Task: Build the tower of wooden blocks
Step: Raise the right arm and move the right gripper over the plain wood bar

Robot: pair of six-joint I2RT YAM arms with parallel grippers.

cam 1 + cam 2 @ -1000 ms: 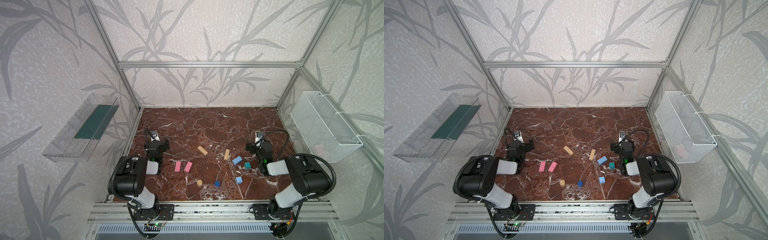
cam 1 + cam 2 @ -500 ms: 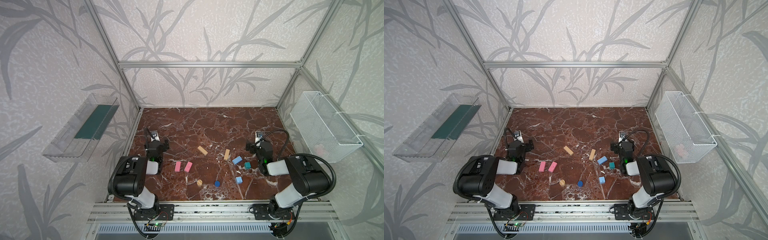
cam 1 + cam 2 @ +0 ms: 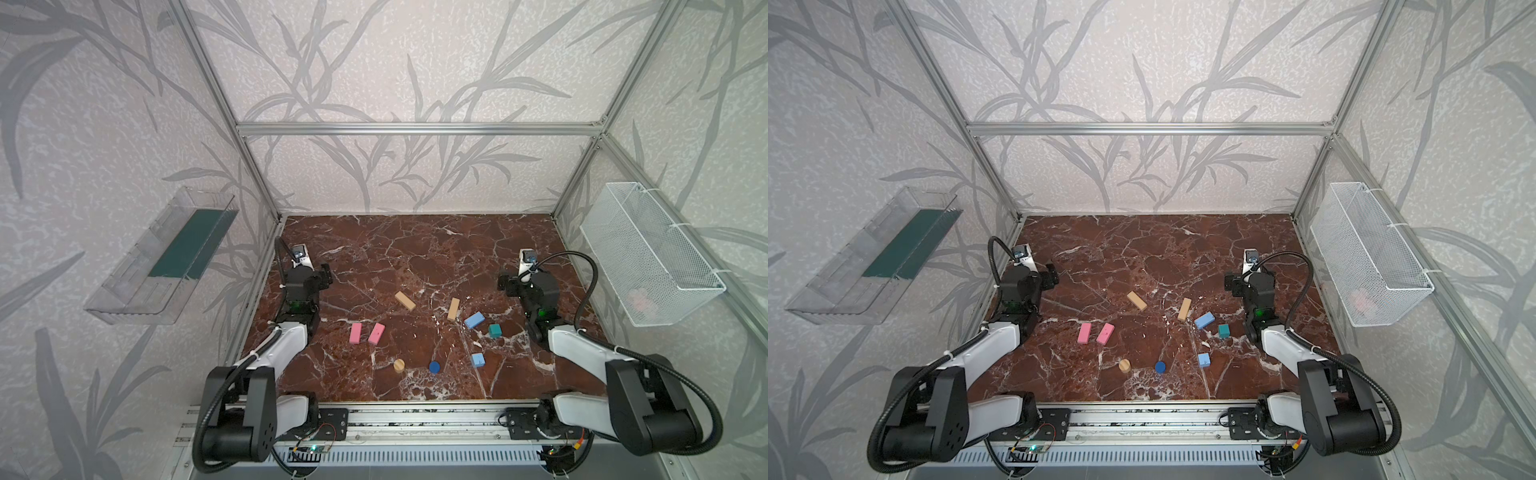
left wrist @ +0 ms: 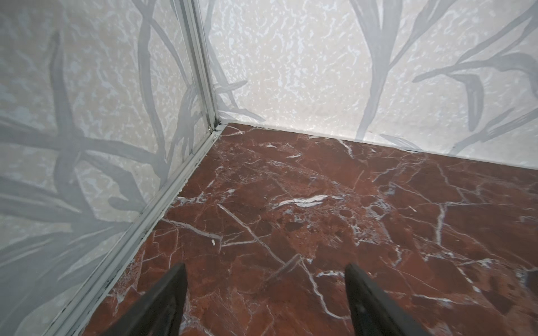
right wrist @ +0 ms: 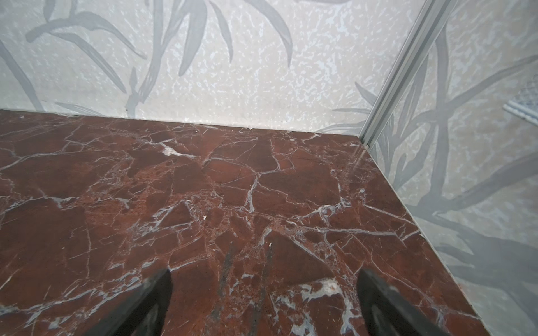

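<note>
Wood blocks (image 3: 376,333) lie scattered singly across the bench (image 3: 415,249), no tower begun. Left gripper (image 4: 265,267) and right gripper (image 5: 264,271) hover at opposite sides, jaws spread, holding nothing. Next move likely: reach a tan bar (image 3: 404,300) for the base.

I see a red-brown marble table (image 3: 415,241). Nine blocks lie on it in a single layer, none stacked. Mid-table there's a slanted tan bar (image 3: 404,300), and another tan bar (image 3: 453,308) sits near it to the right. Next to that are the long light blue block (image 3: 474,320) and the teal cube (image 3: 494,330). Left of centre, the outer pink bar (image 3: 355,333) and inner pink bar (image 3: 376,333) lie side by side with a narrow gap. In the front row: tan cylinder (image 3: 399,365), dark blue cylinder (image 3: 434,366), small light blue block (image 3: 478,360).
</note>
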